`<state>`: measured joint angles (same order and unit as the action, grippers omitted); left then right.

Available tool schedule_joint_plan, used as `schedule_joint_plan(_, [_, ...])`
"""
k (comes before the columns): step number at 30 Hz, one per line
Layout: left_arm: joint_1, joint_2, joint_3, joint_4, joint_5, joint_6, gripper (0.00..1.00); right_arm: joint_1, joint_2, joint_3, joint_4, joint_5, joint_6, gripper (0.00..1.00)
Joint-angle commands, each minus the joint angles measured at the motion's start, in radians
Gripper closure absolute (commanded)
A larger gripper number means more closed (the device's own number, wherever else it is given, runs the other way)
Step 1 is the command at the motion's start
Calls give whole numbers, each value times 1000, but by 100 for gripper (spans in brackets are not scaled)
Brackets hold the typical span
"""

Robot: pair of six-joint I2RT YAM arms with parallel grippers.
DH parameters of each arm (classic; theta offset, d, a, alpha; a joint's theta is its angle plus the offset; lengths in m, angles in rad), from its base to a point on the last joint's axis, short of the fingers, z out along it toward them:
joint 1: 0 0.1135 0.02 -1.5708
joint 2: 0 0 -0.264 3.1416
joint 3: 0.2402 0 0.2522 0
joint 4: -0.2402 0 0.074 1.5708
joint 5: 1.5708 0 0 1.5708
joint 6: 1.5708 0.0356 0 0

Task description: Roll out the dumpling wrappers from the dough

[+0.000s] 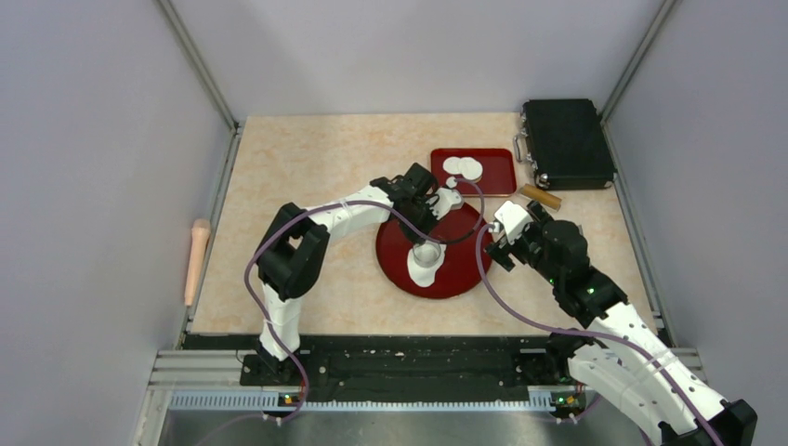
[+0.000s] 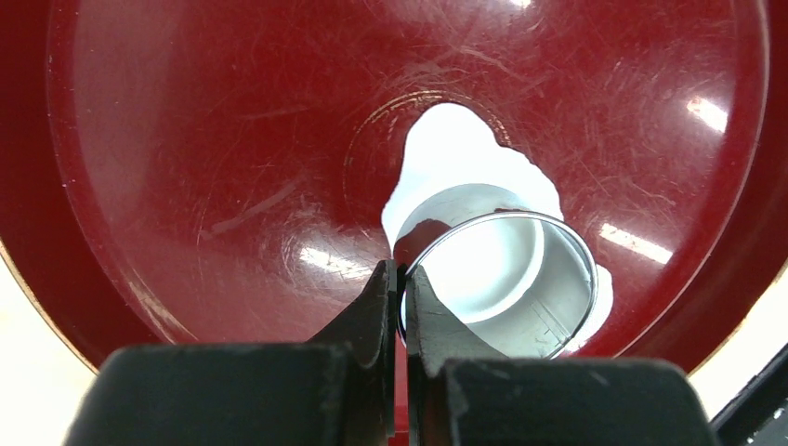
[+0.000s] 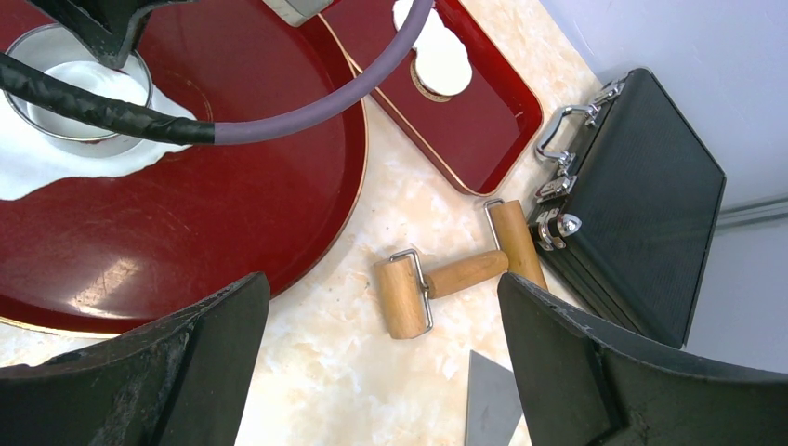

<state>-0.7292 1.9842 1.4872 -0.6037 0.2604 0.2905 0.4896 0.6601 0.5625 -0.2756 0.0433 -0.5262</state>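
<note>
The dough lies as a ragged white sheet on the round red plate. A small metal ring stands on the dough. My left gripper is shut on the near rim of that ring, one finger inside and one outside. From above, the left gripper hangs over the ring. Two round dumpling wrappers rest in the rectangular red tray. My right gripper is open and empty above the table, right of the plate. The right wrist view also shows the ring and both wrappers.
A wooden hand roller lies on the table between the plate and a black case. A grey metal blade sits just under my right gripper. A wooden rolling pin lies at the table's left edge. The left arm's purple cable crosses the plate.
</note>
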Motion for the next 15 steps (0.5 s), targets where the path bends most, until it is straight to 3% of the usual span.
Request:
schedule_joint_plan(1, [-7,7,-4,47,-22,-4,100,-2,-11,-1,33,-8,16,8])
schedule_joint_plan(15, [-7,21,-2,59,-11,-20,100,-3,-10,1,26,-20,16,8])
